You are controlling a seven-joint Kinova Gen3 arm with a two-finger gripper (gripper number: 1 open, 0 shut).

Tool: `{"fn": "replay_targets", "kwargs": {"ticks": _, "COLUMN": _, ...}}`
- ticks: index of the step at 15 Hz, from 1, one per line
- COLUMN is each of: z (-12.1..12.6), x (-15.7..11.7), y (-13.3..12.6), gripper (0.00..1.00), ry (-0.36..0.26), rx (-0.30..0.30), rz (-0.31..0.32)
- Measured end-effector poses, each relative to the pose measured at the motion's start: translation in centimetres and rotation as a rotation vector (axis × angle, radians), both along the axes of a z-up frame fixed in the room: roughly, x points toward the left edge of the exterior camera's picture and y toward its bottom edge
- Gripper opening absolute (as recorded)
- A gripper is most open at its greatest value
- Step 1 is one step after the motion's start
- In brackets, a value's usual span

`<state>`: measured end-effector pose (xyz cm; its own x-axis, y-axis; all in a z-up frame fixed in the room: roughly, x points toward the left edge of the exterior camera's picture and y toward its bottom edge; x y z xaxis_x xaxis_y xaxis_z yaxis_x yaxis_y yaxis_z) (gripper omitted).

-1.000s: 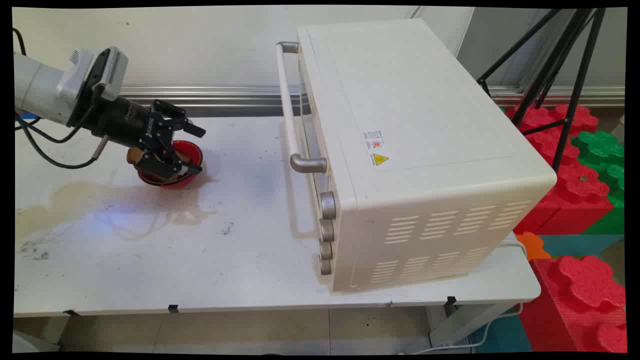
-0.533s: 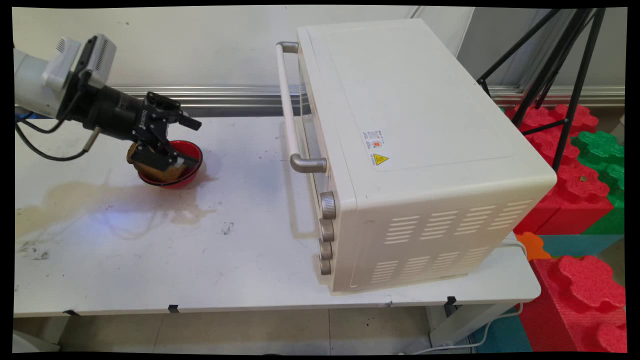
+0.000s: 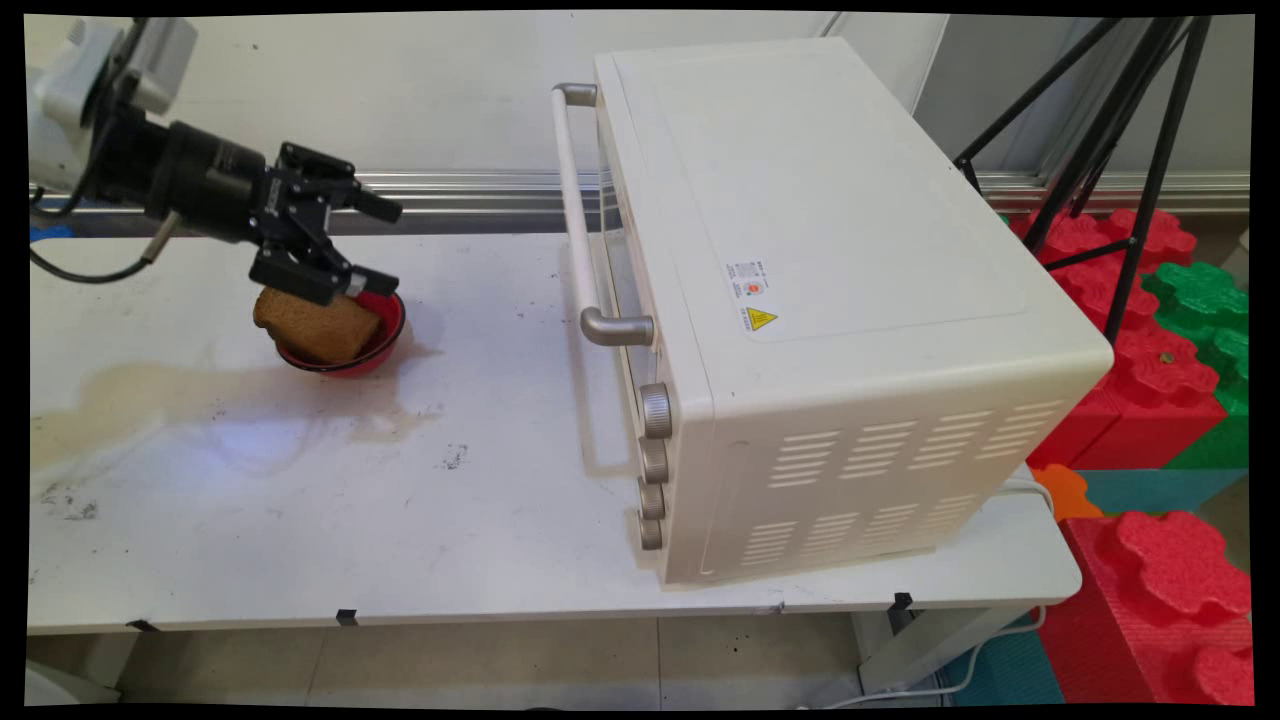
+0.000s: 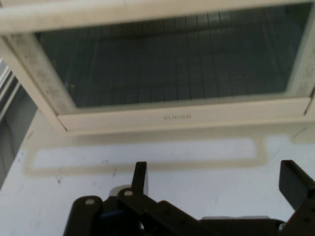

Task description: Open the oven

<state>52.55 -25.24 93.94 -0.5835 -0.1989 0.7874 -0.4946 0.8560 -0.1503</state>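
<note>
A brown slice of bread (image 3: 318, 325) lies tilted in a red bowl (image 3: 393, 318) at the table's left, its left corner over the rim. My gripper (image 3: 382, 247) hangs open just above the bowl, pointing right toward the white toaster oven (image 3: 830, 280), and holds nothing. The lower finger sits close over the bowl's far rim. In the hand view the gripper (image 4: 216, 182) faces the oven's shut glass door (image 4: 177, 59) across bare table, with both fingers spread wide.
The oven's long handle (image 3: 575, 215) and several knobs (image 3: 655, 410) face the bowl. A brownish stain (image 3: 150, 390) spreads over the white table (image 3: 480, 520) in front of the bowl. A black tripod (image 3: 1110, 150) and foam blocks (image 3: 1160, 380) stand beyond the table's right end.
The gripper has risen up and back to the left from down in the bowl, uncovering the bread. Bread and bowl have stayed in place.
</note>
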Motion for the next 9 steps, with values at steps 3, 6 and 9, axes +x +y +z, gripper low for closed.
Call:
{"fn": "replay_targets", "kwargs": {"ticks": 3, "z": 1.2, "x": -0.4, "y": -0.1, "gripper": 1.00, "ry": 0.036, "rx": -0.011, "rz": 0.003}}
{"fn": "replay_targets", "kwargs": {"ticks": 6, "z": 2.3, "x": -0.9, "y": -0.4, "gripper": 1.00, "ry": 0.071, "rx": -0.023, "rz": 0.005}}
{"fn": "replay_targets", "kwargs": {"ticks": 9, "z": 3.3, "x": -1.6, "y": -1.0, "gripper": 1.00, "ry": 0.103, "rx": -0.041, "rz": 0.001}}
